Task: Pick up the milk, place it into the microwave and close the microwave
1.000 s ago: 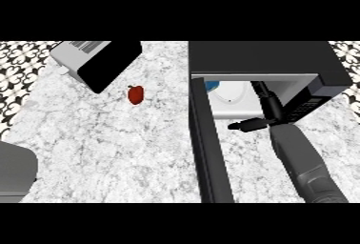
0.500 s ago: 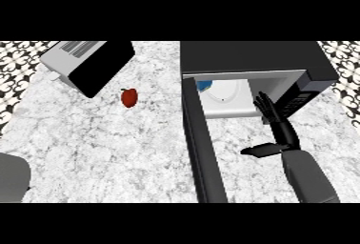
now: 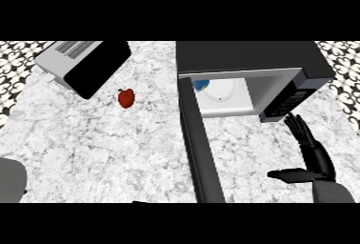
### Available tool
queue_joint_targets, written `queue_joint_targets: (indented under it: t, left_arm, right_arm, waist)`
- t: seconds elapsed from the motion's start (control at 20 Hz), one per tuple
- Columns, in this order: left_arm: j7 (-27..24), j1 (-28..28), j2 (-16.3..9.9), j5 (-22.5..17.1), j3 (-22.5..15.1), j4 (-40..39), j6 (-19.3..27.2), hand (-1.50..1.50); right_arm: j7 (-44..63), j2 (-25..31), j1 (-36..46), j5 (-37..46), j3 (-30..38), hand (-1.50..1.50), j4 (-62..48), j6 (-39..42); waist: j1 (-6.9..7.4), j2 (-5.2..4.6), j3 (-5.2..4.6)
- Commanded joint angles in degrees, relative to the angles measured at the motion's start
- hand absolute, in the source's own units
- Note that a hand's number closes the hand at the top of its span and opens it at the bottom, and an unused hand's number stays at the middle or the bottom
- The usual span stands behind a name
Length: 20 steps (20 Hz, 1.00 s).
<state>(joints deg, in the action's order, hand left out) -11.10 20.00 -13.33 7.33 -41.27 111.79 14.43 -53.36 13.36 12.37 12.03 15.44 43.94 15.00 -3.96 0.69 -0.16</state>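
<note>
Milk (image 3: 211,89) sits inside the microwave (image 3: 247,66), a blue item near the left of the cavity, so we judge the placing done and the closing to be the step in hand. Our right hand (image 3: 309,151) hovers over the tabletop (image 3: 105,152) just outside the cavity, beside the control panel, fingers straight and released, thumb stretched toward the door, holding nothing. Our left hand just shows at the bottom edge. The microwave door (image 3: 200,147) stands swung wide open, seen edge-on as a long dark bar running toward us, left of the hand. To close it well, we should bring the hand round to the door's outer face near its free end, keep the fingers flat, and push in an arc toward the control panel. A red pepper (image 3: 126,97) and a toaster oven (image 3: 83,64) lie well apart to the left.
</note>
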Motion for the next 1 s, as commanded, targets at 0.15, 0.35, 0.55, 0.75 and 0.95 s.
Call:
queue_joint_targets:
  t: [0.15, 0.35, 0.55, 0.75, 0.95]
  left_arm:
    - [9.1, -14.6, 4.6, 1.2, 0.3, -11.2, -5.8, 1.50]
    - [14.7, -25.9, 11.4, 2.9, -1.3, -24.2, -9.5, 1.50]
    - [8.2, -30.6, 13.1, -0.8, -4.6, -36.7, -6.1, 1.50]
    - [2.5, -37.8, 13.3, -6.6, -9.6, -44.7, -4.4, 1.50]
    - [1.6, -41.1, 13.3, -13.7, -16.3, -47.7, 1.1, 1.50]
  right_arm:
    - [2.3, 5.2, -12.9, -6.6, 1.6, -1.50, 16.9, 8.2]
    - [3.3, 4.4, -15.7, -7.5, 0.8, -1.50, 21.0, 6.2]
    - [0.3, 7.6, -23.1, -10.5, 2.4, -1.50, 25.9, 8.9]
    - [3.5, 7.5, -22.0, -14.7, 1.6, -1.50, 29.5, 10.9]
    - [4.6, 10.4, -22.4, -19.0, 2.3, -1.50, 32.0, 13.9]
  waist:
    - [0.24, -0.39, -0.02]
    - [0.01, -0.76, 0.04]
    - [0.94, -0.83, 0.04]
    - [0.42, -1.11, 0.02]
    - [-1.11, -1.30, -0.01]
